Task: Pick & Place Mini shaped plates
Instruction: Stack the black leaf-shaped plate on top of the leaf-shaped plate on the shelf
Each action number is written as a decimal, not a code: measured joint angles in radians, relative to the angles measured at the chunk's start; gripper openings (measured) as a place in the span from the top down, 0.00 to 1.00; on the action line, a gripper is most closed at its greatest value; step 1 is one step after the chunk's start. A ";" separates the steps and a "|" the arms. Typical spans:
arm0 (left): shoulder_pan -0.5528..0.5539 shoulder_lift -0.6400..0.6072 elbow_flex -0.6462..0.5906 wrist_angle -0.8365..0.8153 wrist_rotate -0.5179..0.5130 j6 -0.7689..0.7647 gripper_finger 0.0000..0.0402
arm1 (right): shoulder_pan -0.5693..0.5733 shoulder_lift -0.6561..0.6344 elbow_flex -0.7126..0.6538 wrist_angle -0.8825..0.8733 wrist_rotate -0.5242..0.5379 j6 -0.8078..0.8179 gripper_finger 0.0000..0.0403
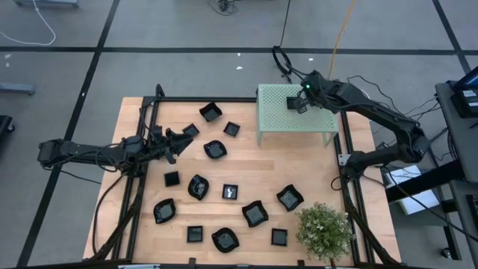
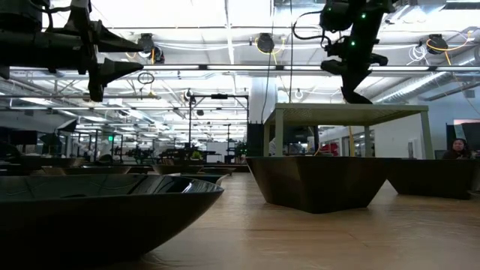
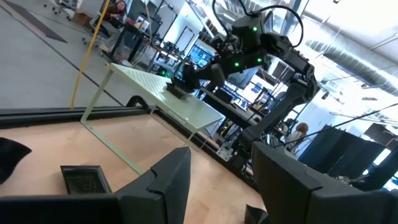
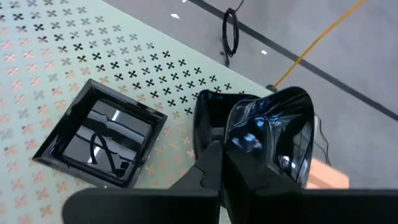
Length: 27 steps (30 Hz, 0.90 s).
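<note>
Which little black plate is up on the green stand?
The square plate lying flat on the pale green perforated stand, beside the right hand, which grips another plate. The other plates lie on the wooden table.

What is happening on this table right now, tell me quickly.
The right gripper, shut on a glossy black dish, hangs over the pale green stand, where one square dish already sits. The left gripper, jaws apart and empty, hovers above the table's left side. More black dishes lie scattered on the wood.
</note>
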State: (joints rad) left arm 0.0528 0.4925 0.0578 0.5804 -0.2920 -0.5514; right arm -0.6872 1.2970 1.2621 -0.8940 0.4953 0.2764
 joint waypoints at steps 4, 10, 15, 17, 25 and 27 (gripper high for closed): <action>0.000 0.000 0.000 0.000 0.000 0.000 0.56 | 0.000 0.018 0.000 0.003 0.000 0.011 1.00; 0.000 0.000 0.000 0.000 0.000 -0.001 0.56 | 0.000 0.024 -0.001 0.059 0.001 0.011 0.95; 0.000 0.000 0.000 0.000 0.000 -0.007 0.56 | 0.000 0.008 -0.001 0.108 0.001 0.001 0.82; 0.000 0.000 0.000 0.001 0.000 -0.010 0.56 | 0.000 -0.001 -0.001 0.116 0.003 -0.008 0.77; 0.000 0.000 0.000 0.019 0.000 -0.016 0.56 | 0.000 -0.035 -0.001 0.117 0.001 -0.058 0.65; 0.000 0.000 0.000 0.018 0.000 -0.002 0.56 | 0.002 -0.035 -0.001 0.100 0.000 -0.084 0.65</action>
State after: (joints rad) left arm 0.0528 0.4927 0.0580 0.5982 -0.2916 -0.5531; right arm -0.6857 1.2625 1.2613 -0.7936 0.4954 0.1927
